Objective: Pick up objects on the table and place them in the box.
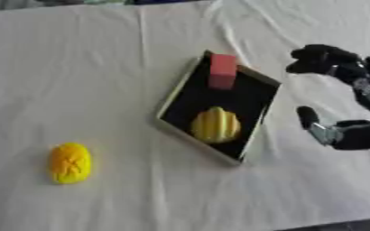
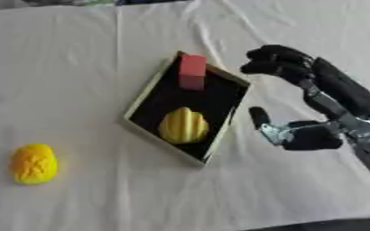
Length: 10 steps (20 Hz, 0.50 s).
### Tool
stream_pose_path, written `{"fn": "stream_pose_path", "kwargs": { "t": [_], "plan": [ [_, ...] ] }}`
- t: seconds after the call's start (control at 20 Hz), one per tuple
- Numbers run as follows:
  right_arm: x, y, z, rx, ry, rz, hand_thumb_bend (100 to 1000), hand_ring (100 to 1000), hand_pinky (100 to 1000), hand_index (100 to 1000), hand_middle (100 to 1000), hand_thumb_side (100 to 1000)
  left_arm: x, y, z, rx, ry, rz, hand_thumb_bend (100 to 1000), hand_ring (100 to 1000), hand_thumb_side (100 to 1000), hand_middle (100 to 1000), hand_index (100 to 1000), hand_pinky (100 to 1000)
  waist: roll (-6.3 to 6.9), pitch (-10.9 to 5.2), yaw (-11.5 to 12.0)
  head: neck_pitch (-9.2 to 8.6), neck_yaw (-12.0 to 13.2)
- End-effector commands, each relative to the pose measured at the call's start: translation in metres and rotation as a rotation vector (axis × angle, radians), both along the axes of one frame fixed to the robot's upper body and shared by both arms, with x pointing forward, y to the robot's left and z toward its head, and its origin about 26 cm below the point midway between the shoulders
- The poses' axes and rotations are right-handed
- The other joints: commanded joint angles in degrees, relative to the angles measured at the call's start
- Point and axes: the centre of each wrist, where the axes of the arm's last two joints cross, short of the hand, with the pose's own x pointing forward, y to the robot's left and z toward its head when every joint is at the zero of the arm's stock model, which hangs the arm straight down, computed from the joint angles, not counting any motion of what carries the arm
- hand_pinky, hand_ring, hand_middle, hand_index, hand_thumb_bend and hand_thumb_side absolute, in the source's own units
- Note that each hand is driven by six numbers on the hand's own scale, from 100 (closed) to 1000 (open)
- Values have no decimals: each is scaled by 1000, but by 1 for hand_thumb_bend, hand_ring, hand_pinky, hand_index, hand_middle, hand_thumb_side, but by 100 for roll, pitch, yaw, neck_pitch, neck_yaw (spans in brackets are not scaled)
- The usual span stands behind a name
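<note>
A shallow box [image 1: 250, 100] with a black floor and pale rim lies askew at the table's middle. Inside it, a red block [image 1: 222, 71] stands at the far end and a yellow ribbed object [image 1: 216, 125] lies nearer me. A yellow-orange oval object [image 1: 69, 163] rests on the cloth at the lower left, well apart from the box. My right hand [image 2: 334, 92] hovers just right of the box, open and empty, with fingers [image 2: 273, 61] bent over near the box's right corner and the thumb [image 2: 259, 116] spread wide beside the box's right rim. My left hand shows in neither view.
A wrinkled white cloth [image 1: 101, 67] covers the whole table. A dark strip at the bottom right marks the table's near edge [image 1: 346, 225]. Bare cloth lies between the box and the oval object.
</note>
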Motion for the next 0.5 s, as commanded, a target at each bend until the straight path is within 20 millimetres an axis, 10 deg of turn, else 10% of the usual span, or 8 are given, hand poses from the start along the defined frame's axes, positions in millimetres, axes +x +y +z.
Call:
{"fn": "stream_pose_path", "kwargs": {
  "t": [0.05, 0.5],
  "plan": [
    [-11, -16, 0, 98, -39, 30, 100, 904, 978, 845, 738, 470, -4, 1, 18, 123, -36, 22, 100, 742, 447, 688, 900, 757, 18, -133, -20, 13, 83],
    [-45, -43, -46, 411, -134, 31, 100, 894, 994, 816, 728, 470, -4, -1, 29, 404, 42, 102, 100, 744, 305, 692, 902, 765, 161, -54, 118, -27, 410]
  ]
}}
